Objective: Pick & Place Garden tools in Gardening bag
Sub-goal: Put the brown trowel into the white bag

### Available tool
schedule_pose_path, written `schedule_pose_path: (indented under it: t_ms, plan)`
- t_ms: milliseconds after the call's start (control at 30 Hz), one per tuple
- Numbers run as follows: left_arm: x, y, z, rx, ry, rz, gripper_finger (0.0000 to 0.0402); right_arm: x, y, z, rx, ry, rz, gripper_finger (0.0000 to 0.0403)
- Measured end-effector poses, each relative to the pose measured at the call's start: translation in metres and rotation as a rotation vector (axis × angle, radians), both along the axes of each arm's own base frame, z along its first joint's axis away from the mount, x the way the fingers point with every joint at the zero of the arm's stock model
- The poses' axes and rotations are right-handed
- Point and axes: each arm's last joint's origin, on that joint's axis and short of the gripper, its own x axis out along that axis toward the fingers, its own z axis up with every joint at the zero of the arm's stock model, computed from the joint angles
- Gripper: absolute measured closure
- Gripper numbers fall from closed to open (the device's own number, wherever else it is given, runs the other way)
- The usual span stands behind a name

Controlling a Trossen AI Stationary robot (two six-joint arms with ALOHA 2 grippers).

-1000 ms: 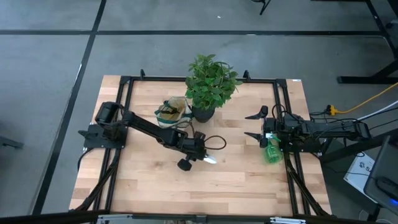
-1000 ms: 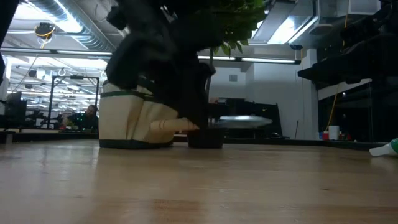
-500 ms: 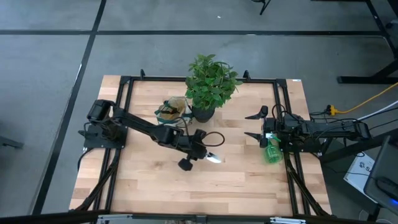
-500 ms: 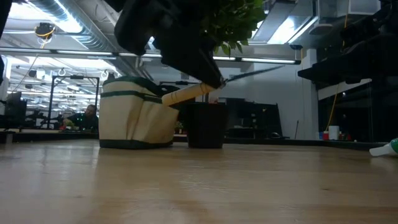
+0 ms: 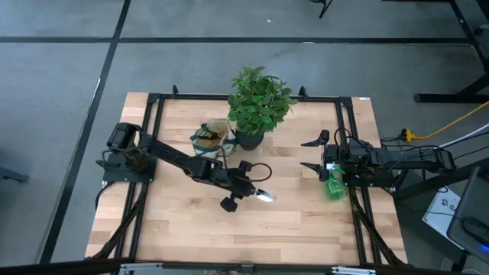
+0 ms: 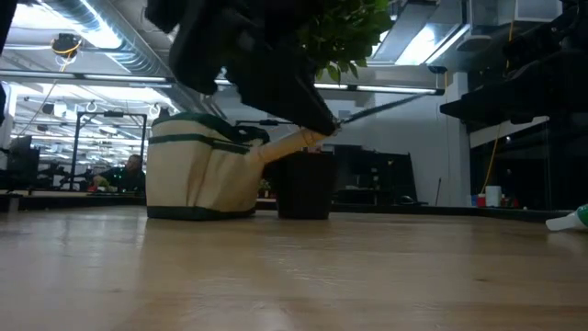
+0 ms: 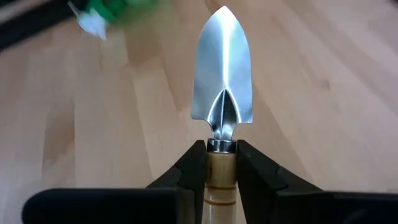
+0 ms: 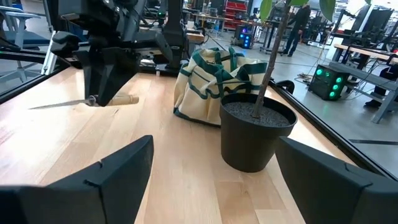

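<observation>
My left gripper [image 5: 250,189] hangs above the middle of the table, shut on the wooden-handled trowel [image 5: 263,195]. The trowel's shiny blade [image 7: 222,74] points toward the table's right and near side. The beige gardening bag [image 5: 210,136] with green trim stands on its base at the far middle, left of the potted plant [image 5: 260,99]. A green spray bottle [image 5: 334,187] lies on the table at the right edge. My right gripper [image 5: 313,153] waits open just beyond it, fingers spread wide in its wrist view [image 8: 211,180]. My left gripper pinches the trowel's wooden handle [image 7: 221,180] between its two fingers [image 7: 189,174], right behind the metal collar at the blade end. The fingers lie along the handle and the blade sticks out past them. The trowel is lifted clear of the table [image 6: 285,145].
The black plant pot [image 8: 255,134] stands right beside the bag [image 8: 211,81] on its right. A black frame [image 5: 153,107] runs round the tabletop. Bare wood lies along the near side of the table [image 5: 252,229].
My left gripper has risen and tipped its fingers upward, staying shut. The trowel was low and level just above the table. It now hangs higher, well clear of the table. In the low view its blade end stands above its handle.
</observation>
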Motion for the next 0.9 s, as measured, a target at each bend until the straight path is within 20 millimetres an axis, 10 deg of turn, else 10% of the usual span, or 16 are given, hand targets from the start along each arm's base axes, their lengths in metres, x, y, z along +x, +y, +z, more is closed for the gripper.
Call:
schedule_pose_path:
  t_ms: [533,900]
  plan:
    - [0.002,-0.023,0.012,-0.145,-0.298,-0.139,0.0338,0.0,0.0,0.0,0.0,0.0,0.0,0.0062]
    - [-0.024,-0.037,0.066,-0.117,-0.447,-0.229,0.0338,0.0,0.0,0.0,0.0,0.0,0.0,0.0062]
